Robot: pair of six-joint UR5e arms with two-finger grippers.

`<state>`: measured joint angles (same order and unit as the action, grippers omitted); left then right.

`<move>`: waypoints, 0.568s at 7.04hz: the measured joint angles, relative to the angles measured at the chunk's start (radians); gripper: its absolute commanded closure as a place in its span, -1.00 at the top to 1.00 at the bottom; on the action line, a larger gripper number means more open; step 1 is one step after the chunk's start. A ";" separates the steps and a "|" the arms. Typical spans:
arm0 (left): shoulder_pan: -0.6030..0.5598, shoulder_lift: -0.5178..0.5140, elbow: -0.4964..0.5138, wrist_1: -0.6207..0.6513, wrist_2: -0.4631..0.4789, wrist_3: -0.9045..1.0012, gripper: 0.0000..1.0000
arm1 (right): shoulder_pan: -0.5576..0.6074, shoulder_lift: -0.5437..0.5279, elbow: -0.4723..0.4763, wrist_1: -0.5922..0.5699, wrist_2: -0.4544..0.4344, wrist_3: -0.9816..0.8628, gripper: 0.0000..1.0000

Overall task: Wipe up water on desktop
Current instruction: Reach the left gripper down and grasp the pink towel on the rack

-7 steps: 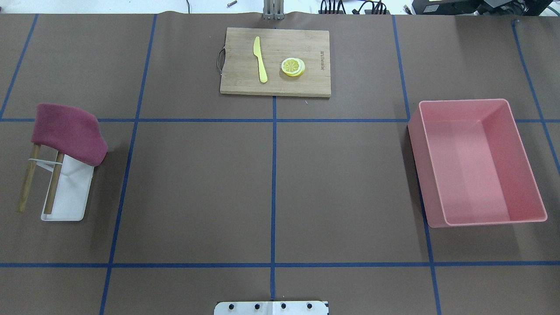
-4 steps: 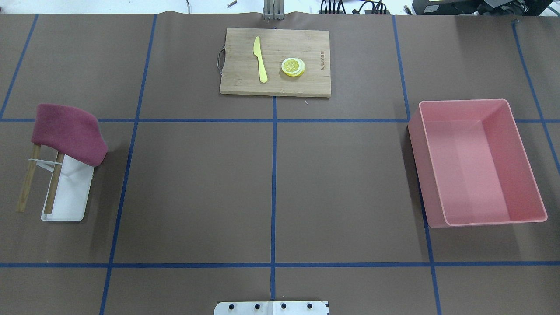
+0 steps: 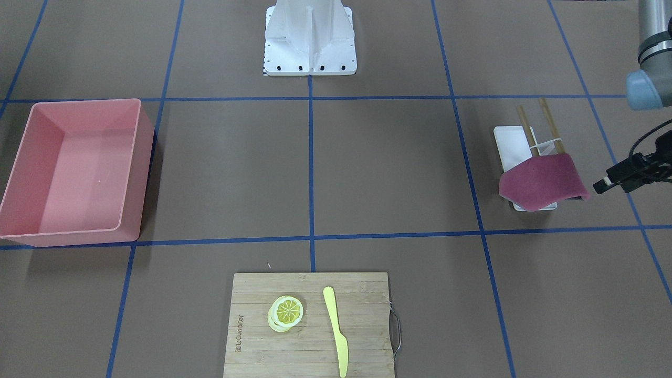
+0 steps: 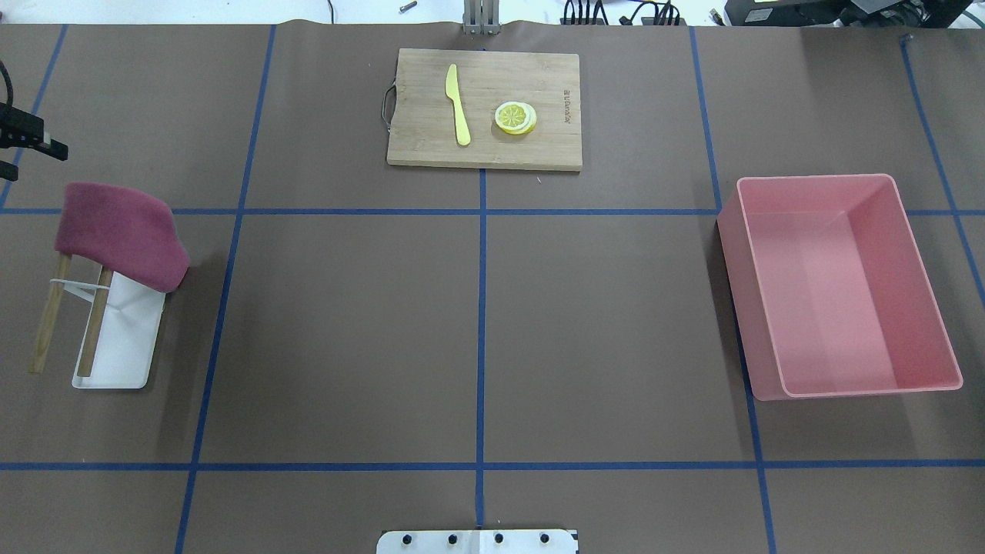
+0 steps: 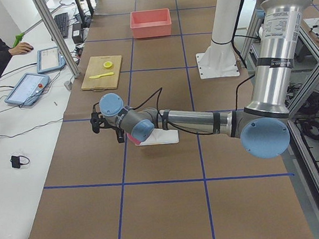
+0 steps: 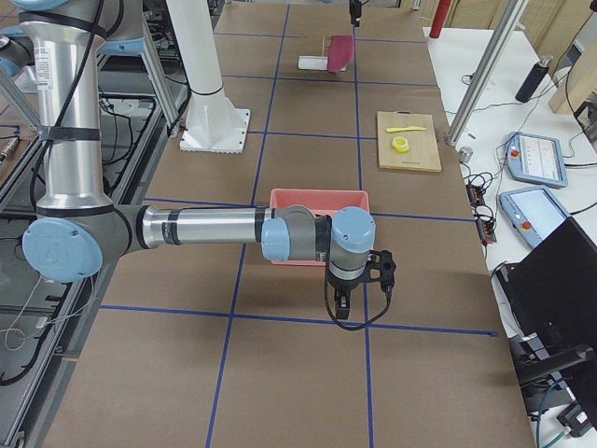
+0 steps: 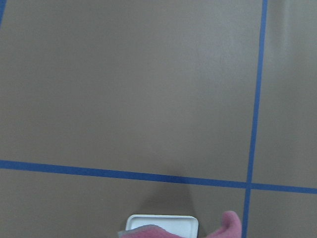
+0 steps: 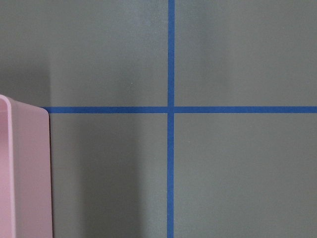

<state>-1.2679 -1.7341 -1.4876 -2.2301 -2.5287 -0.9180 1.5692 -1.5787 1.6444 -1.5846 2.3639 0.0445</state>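
Observation:
The brown desktop [image 4: 346, 331] with blue tape lines shows no water that I can make out. A dark red cloth [image 4: 119, 231] hangs over a small wooden rack above a white tray [image 4: 123, 346] at the left side; it also shows in the front view [image 3: 541, 181]. My left gripper [image 5: 98, 124] hovers just beyond the cloth on its far side; its black fingers reach the overhead view. My right gripper [image 6: 354, 275] hangs over the desktop near the pink bin. Both are open.
A pink bin [image 4: 816, 178] stands at the right. A bamboo cutting board [image 4: 423, 146] at the far middle carries a yellow knife [image 4: 458, 104] and lemon slices [image 4: 514, 118]. The robot's base plate [image 4: 477, 541] sits at the near edge.
The black fingers of my left gripper have come into the overhead view at the far left edge, above the cloth. Nothing on the table has moved.

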 measured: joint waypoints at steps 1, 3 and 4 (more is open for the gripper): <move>0.029 0.001 0.002 -0.029 0.002 -0.037 0.95 | 0.000 -0.001 0.000 0.000 0.000 0.000 1.00; 0.047 0.006 0.005 -0.043 0.003 -0.050 0.93 | 0.000 -0.001 0.000 0.000 0.000 0.000 1.00; 0.049 0.011 0.008 -0.044 0.002 -0.049 0.71 | 0.000 0.000 0.001 0.000 0.000 0.000 1.00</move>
<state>-1.2193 -1.7232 -1.4794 -2.2743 -2.5266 -0.9672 1.5693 -1.5790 1.6449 -1.5846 2.3642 0.0445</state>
